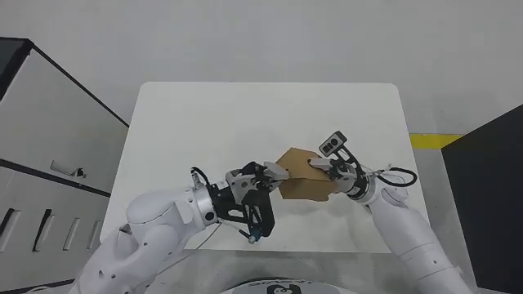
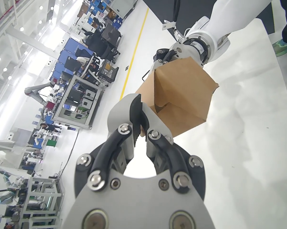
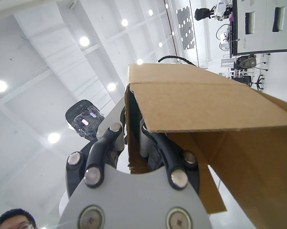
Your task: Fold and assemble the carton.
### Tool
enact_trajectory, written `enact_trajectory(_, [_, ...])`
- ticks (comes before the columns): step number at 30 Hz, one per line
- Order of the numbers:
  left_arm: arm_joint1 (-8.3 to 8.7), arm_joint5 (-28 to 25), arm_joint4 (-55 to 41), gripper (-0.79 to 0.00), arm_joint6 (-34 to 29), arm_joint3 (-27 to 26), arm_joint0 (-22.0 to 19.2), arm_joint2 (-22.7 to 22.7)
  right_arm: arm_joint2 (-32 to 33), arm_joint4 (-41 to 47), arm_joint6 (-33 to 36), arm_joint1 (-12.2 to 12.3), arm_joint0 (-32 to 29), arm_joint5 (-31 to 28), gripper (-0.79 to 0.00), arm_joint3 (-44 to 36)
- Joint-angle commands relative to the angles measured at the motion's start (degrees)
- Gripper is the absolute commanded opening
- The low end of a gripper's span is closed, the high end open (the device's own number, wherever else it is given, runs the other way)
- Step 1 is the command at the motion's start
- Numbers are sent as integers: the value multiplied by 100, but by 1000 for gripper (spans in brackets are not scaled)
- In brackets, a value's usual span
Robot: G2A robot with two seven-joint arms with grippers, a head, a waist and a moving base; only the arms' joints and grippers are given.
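On the left, the left end effector [image 2: 141,117] is closed narrow on a thin edge at the left corner of the brown cardboard carton [image 1: 301,176]. The carton is over the near right part of the white tabletop [image 1: 204,122], apparently lifted between the two arms. That pinch covers very little board, so if the arms pull apart or twist unevenly, the corner could slip free or tear.

In the middle, the end flaps seen from the left wrist view are only partly tucked, with a gap where they meet. Squeezing from either side may skew the box or pop a flap out instead of seating it.

On the right, the right end effector [image 3: 132,134] is clamped on one carton wall, one finger inside and one outside. A loose flap hangs beside it and might catch on a finger when that wall is folded.

From the top view, both grip points are visible and the carton's underside is hidden, but it is held clear of the tabletop. In the right wrist view, the cardboard cuts off the fingertips and the box's interior is hard to make out.
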Motion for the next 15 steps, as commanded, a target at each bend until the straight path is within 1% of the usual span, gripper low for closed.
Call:
enact_trajectory(1, [-6,-31,25,-785,13,16,-31,82,9,20,34,3,-21,7,-785,-25])
enact_trajectory(6, [-24,5,37,-785,11,38,-96,226,33,124,199,6,-75,11,-785,-87])
enact_trajectory(11, [-16,4,-183,-785,122,50,-32,139,30,211,246,-1,-95,-2,-785,-96])
enact_trajectory(15, [-16,4,-183,-785,122,50,-32,139,30,211,246,-1,-95,-2,-785,-96])
